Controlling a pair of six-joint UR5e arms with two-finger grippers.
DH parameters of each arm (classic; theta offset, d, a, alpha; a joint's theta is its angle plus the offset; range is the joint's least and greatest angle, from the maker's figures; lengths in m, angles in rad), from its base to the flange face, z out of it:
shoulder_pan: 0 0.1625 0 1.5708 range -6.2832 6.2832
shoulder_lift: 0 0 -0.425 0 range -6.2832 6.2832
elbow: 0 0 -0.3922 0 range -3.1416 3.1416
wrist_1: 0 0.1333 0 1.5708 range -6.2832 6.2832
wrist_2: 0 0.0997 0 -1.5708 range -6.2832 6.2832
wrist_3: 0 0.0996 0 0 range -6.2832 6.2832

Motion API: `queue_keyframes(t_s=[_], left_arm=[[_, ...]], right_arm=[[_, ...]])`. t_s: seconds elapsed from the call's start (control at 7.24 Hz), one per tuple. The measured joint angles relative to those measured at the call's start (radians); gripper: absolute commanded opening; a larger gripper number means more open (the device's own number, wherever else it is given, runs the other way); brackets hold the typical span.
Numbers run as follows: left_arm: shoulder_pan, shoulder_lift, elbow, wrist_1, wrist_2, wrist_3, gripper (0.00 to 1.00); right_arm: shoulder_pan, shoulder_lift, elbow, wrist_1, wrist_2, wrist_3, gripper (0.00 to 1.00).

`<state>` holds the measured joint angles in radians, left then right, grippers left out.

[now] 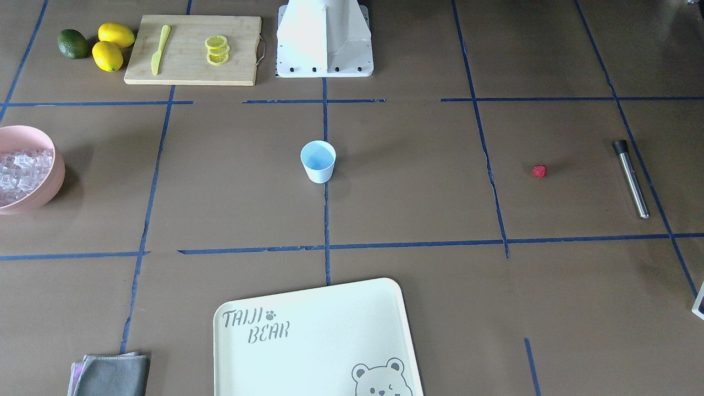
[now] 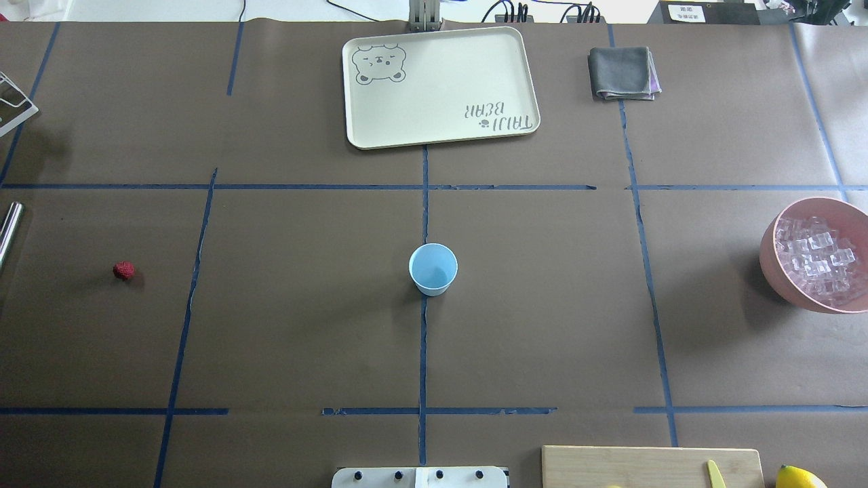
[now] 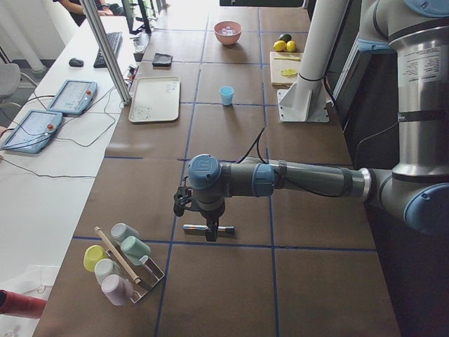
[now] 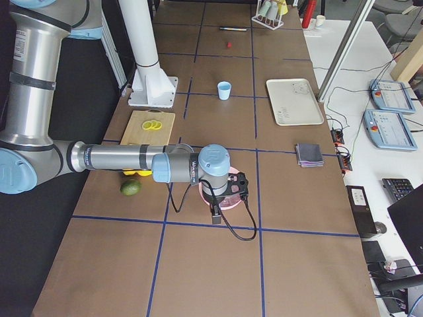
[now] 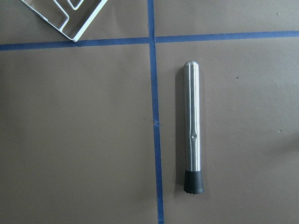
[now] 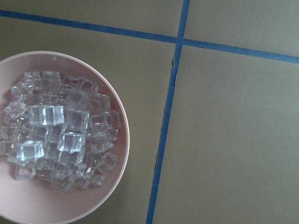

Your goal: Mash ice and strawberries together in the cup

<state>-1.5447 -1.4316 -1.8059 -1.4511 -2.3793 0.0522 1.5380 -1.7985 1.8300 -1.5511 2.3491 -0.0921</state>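
Observation:
The pale blue cup (image 1: 318, 160) (image 2: 433, 268) stands upright and empty at the table's centre. One red strawberry (image 1: 539, 171) (image 2: 123, 271) lies on the bare table toward the robot's left. Ice (image 6: 56, 140) (image 2: 817, 257) fills a pink bowl (image 6: 120, 116) (image 1: 52, 176) at the robot's right. My left gripper (image 3: 215, 221) hangs above a steel muddler (image 5: 193, 135) (image 1: 631, 179), apart from it. Beside the ice bowl hovers my right gripper (image 4: 236, 185). Neither wrist view shows fingers, so I cannot tell whether either gripper is open or shut.
A cream tray (image 1: 308, 335) and a grey cloth (image 1: 113, 375) lie on the operators' side. Near the robot's base (image 1: 324, 38) are a cutting board (image 1: 187, 71) with lemon slices and a yellow knife, two lemons (image 1: 113, 44) and an avocado (image 1: 73, 44). A white cup rack (image 3: 123, 263) stands beyond the muddler.

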Motion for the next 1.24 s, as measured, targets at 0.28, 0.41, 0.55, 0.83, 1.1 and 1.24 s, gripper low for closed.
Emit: queue_keyframes(t_s=[0.28,0.41,0.55,0.83,1.1,1.24], left_arm=[[0.000,0.000,-0.005,0.000,-0.002,-0.002,1.00],[0.000,-0.001,-0.006,0.000,-0.002,-0.003,1.00],[0.000,-0.002,-0.007,0.000,-0.002,-0.003,1.00],[0.000,-0.005,-0.009,0.000,-0.001,-0.003,1.00],[0.000,-0.003,-0.013,0.001,-0.001,-0.003,1.00],[0.000,-0.001,-0.015,0.001,-0.001,-0.003,1.00]], right_arm=[[0.000,-0.002,0.000,0.000,0.007,0.001,1.00],[0.000,-0.002,0.000,0.000,0.007,0.001,1.00],[0.000,-0.003,0.000,0.001,0.008,0.002,1.00],[0.000,-0.012,0.003,0.007,0.008,-0.002,1.00],[-0.001,-0.019,0.004,0.010,0.029,-0.005,1.00],[-0.001,-0.021,0.006,0.011,0.043,-0.005,1.00]])
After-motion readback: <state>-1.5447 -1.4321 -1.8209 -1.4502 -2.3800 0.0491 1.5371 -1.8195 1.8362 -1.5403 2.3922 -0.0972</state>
